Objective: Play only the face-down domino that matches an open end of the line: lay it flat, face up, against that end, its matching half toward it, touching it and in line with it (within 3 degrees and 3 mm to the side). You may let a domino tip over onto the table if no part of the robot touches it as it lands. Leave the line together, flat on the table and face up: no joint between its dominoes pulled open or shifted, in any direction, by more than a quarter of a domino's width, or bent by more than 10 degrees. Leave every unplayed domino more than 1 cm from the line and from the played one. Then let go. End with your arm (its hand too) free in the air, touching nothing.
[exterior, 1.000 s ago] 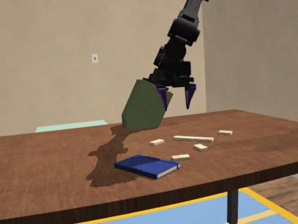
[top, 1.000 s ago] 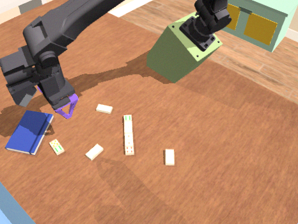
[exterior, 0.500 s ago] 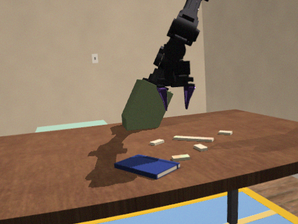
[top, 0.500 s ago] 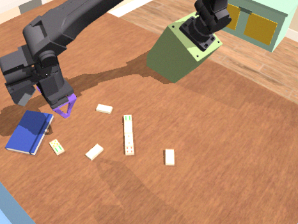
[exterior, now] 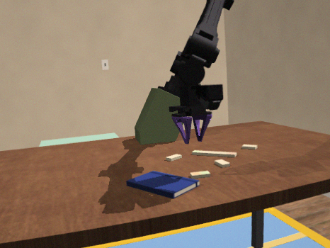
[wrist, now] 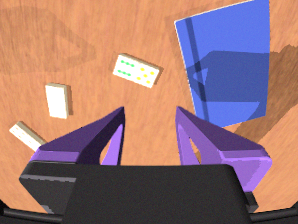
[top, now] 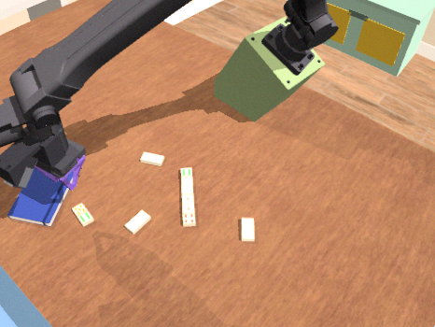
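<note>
Dominoes lie scattered on your wooden table [top: 327, 262], and reading the top view from left to right you first meet the blue book [top: 35, 206] at the table's left side, with the arm's wrist and the gripper [top: 70, 175] hanging over its upper right corner. You can see the purple fingers in the wrist view standing partly apart with only bare table between them, so the claw is open and holds nothing. Just right of the book lies a face-up domino [top: 82, 214], turned at a slant, showing yellow and orange pips on one half and green marks on the other; it sits apart from the book and well apart from the line. Next comes a face-down domino [top: 137, 221], also slanted, and above it another blank one [top: 152, 159] lying nearly level. Further right you find the line [top: 187, 196], two dominoes end to end running up and down the view, face up, with green bars at its upper end and orange pips at its lower end. Right of the line, apart from it, a third face-down domino [top: 247, 229] lies upright in the view. At the top, a little right of the middle, stands the green pedestal [top: 252, 89] carrying the arm's base.
</note>
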`<action>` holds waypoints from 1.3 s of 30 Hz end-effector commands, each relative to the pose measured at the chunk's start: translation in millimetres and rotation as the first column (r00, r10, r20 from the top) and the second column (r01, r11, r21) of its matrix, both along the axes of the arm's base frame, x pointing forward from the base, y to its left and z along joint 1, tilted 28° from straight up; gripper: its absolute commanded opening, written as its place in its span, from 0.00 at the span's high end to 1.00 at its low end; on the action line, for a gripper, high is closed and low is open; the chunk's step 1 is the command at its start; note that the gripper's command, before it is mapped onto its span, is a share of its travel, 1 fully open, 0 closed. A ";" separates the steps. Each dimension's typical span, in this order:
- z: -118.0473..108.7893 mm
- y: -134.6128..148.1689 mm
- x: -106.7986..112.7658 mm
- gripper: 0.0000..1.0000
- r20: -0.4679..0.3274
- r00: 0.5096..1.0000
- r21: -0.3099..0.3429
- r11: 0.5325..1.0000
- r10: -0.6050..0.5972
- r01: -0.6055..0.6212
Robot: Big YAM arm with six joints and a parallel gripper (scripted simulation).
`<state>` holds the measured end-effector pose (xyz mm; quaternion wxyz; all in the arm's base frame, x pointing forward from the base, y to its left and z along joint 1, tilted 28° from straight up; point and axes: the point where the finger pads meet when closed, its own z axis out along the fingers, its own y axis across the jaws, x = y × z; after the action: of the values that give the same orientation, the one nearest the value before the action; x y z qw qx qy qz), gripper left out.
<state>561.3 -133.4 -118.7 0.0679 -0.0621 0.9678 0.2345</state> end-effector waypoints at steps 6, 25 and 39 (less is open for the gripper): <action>7.6 3.8 13.5 0.58 0.144 0.963 -0.043 0.974 0.226 -0.222; 4.1 15.9 16.2 0.58 0.339 0.660 -0.209 0.737 0.671 -0.642; 3.0 16.8 11.9 0.58 0.370 0.489 -0.293 0.598 0.790 -0.746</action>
<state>568.0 -117.8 -118.1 0.1761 -0.5080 0.8236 0.1804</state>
